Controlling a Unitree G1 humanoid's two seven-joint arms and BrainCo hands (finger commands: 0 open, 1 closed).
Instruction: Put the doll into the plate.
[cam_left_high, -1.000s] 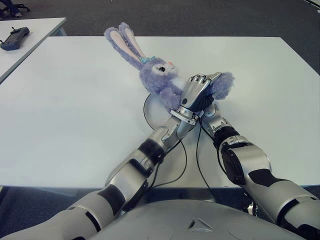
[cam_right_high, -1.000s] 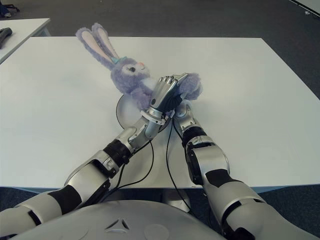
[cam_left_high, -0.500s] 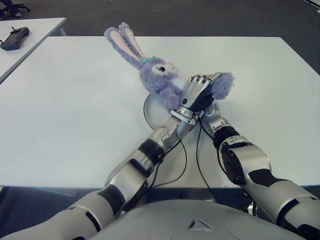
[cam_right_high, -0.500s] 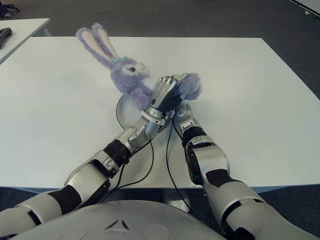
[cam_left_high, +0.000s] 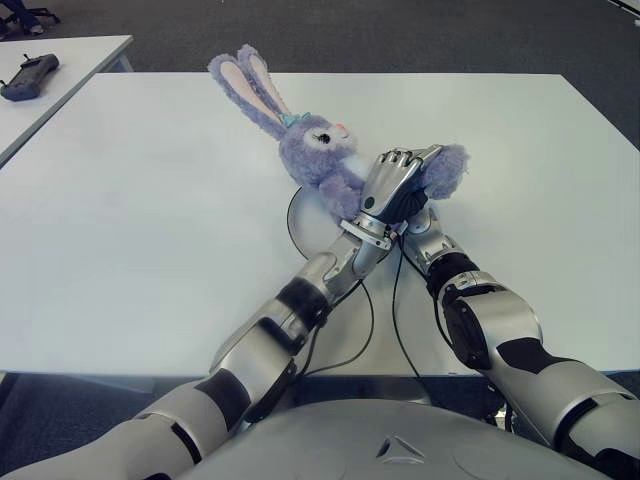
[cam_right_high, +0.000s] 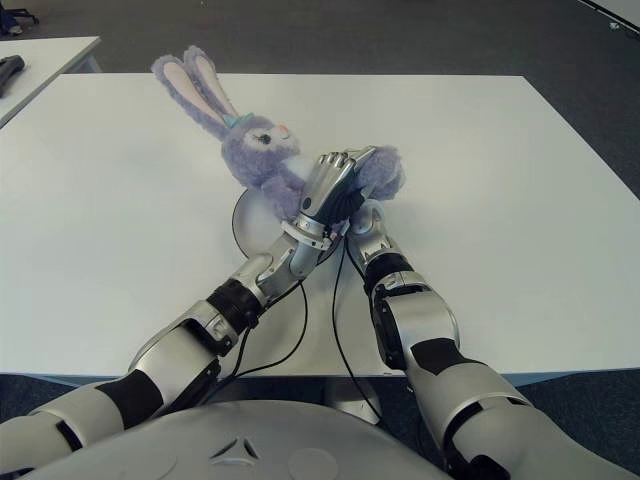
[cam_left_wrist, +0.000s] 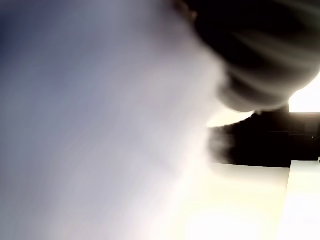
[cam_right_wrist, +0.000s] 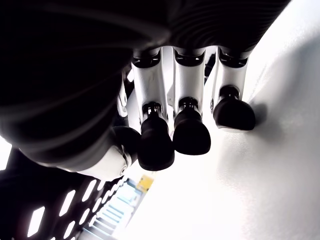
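Nearly done: purple plush bunny doll (cam_left_high: 320, 150) lying across the white plate (cam_left_high: 300, 218) at table (cam_left_high: 150, 200) centre, ears spilling over the rim toward 11 o'clock. Left hand (cam_left_high: 392, 180) clenched on its body; right hand (cam_left_high: 425, 222) just beside at 5 o'clock, fingers (cam_right_wrist: 182, 130) extended, grasping nothing. Left: release and withdrawal.

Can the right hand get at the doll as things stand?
Probably yes: the right hand is already beside the doll over the plate, though the left hand covers much of its body.

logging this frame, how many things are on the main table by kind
doll: 1
plate: 1
robot hands: 2, left hand over the doll, right hand beside it
total: 4
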